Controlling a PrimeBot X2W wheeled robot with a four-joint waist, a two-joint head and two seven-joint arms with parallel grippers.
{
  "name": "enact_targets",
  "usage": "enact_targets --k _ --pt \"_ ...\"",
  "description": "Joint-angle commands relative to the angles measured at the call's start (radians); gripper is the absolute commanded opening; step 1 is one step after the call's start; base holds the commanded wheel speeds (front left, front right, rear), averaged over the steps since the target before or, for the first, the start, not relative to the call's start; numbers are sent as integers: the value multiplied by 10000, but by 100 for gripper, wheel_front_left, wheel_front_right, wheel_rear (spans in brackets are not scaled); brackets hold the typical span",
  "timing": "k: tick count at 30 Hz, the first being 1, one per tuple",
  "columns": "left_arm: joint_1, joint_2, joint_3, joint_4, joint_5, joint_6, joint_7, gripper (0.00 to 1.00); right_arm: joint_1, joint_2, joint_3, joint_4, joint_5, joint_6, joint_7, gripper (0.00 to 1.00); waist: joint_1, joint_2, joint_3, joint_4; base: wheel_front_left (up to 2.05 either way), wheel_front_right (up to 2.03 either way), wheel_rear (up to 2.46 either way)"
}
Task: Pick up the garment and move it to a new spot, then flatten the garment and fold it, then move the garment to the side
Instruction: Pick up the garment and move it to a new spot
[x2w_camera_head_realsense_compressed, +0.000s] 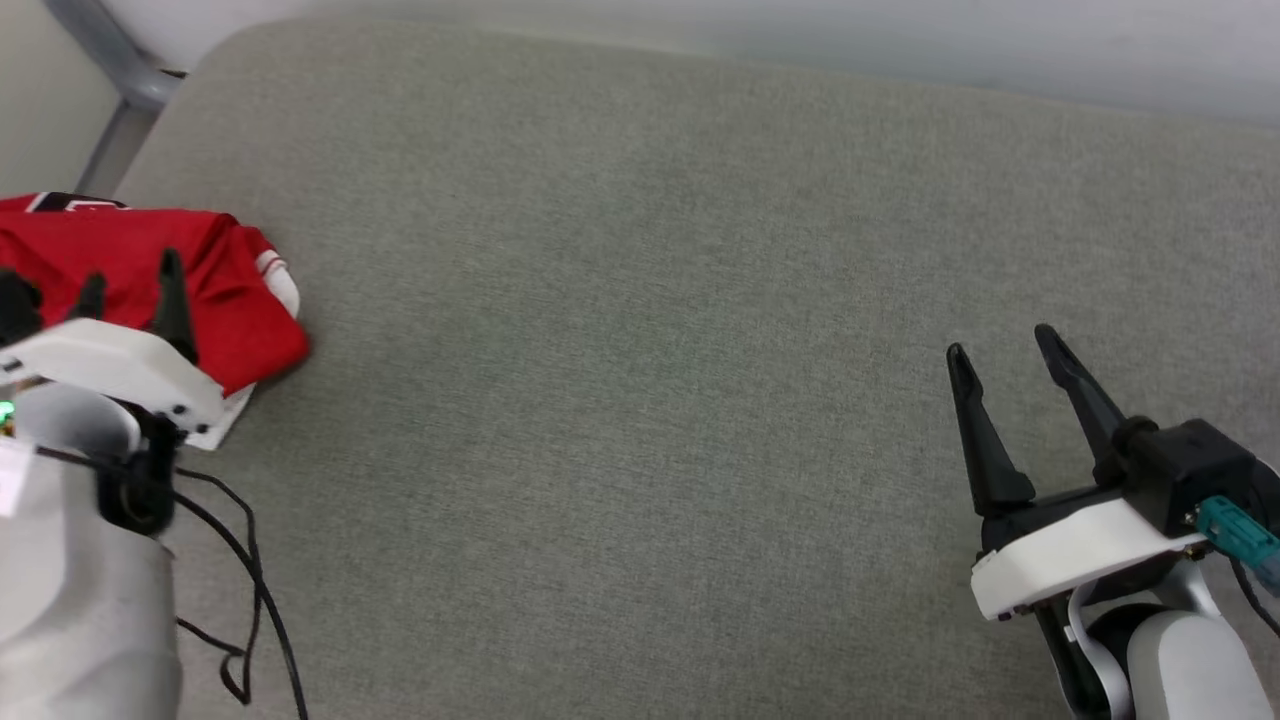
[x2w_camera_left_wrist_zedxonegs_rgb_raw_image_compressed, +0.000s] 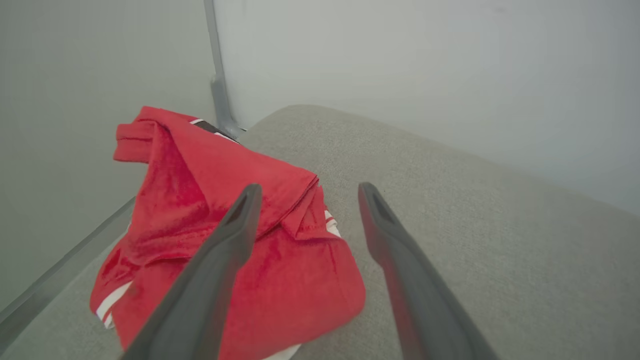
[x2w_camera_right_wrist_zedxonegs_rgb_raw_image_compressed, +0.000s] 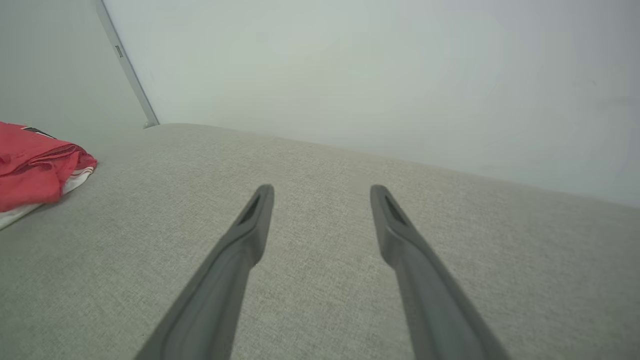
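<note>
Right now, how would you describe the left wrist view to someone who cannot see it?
A bunched red shirt with white striped trim lies near the corner of a grey fabric surface. The left claw hovers open over it.

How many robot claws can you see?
2. The left gripper is above the red garment at the left edge; the right gripper is above the grey surface, lower right.

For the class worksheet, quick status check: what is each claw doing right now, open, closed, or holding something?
Left claw: open, holding nothing, poised over the garment.
Right claw: open, holding nothing, over the grey surface.
</note>
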Motion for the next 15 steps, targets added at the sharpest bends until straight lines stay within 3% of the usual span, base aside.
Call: enact_targets --k 1,9,15 --pt "-281 181 71 130 -104 -23 247 100 -167 7 -18 -39 -67 -7 -36 100 -2 0 646 -447 0 0 0" --pt "-1607 1818 198 1387 -418 -78 3056 100 -688 -63 -93 -99 -118 -7 -110 100 -2 0 1695 -814 0 0 0" --pt "-2020 2287 53 2042 -874 -156 5257 100 -874 -167 -44 -143 -78 -7 -113 100 -2 0 2241 -842 0 0 0"
